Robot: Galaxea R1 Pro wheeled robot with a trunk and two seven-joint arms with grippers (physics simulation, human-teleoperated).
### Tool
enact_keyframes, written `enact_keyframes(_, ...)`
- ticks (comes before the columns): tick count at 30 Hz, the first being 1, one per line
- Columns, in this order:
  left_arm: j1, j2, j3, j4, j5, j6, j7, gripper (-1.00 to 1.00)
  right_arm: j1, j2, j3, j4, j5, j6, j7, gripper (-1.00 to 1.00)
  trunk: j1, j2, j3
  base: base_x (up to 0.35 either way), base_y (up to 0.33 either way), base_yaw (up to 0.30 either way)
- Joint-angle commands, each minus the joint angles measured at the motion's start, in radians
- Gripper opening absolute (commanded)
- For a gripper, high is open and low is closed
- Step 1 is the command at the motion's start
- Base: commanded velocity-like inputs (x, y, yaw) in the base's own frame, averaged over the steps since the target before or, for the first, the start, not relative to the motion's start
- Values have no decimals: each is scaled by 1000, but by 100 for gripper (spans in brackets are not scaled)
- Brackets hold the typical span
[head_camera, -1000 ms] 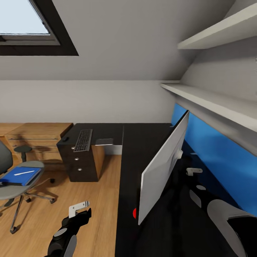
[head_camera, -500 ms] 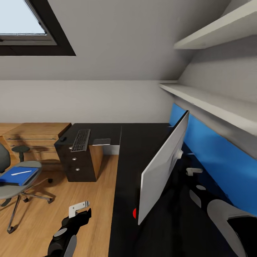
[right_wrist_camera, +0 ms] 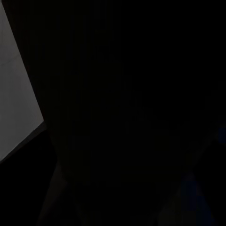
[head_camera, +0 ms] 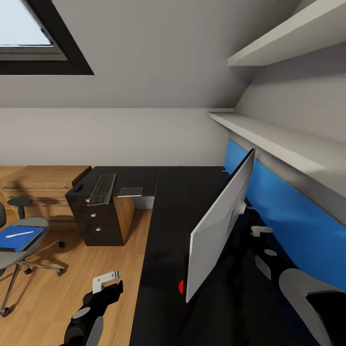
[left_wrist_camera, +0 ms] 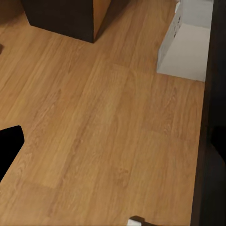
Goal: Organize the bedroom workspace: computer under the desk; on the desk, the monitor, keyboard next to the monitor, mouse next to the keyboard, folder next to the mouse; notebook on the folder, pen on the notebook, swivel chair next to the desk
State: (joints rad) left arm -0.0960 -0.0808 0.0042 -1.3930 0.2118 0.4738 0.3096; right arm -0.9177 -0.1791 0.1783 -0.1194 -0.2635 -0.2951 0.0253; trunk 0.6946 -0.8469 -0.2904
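Over the black desk [head_camera: 163, 250], tilted monitor [head_camera: 218, 226] in the right gripper, keyboard [head_camera: 101, 189] beyond.

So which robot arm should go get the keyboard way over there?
Probably the left. The left gripper hangs free over the wooden floor, on the same side as the keyboard on the drawer unit. The right gripper is busy holding the monitor.
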Motion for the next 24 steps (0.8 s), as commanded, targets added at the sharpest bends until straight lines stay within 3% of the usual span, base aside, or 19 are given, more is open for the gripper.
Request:
enact_keyframes(1, -1, 0, 0, -1, 10, 4, 6, 100, -1, 0, 10, 1, -11, -3, 2, -100, 1, -1, -1, 71, 0, 0)
enact_keyframes(11, -1, 0, 0, -1, 10, 6, 6, 100, -1, 0, 10, 0, -11, -4, 2, -100, 1, -1, -1, 22, -5, 0)
enact_keyframes(24, -1, 0, 0, -1, 9, 6, 6, 100, -1, 0, 10, 0, -11, -4, 2, -100, 1, -1, -1, 110, -105, 0)
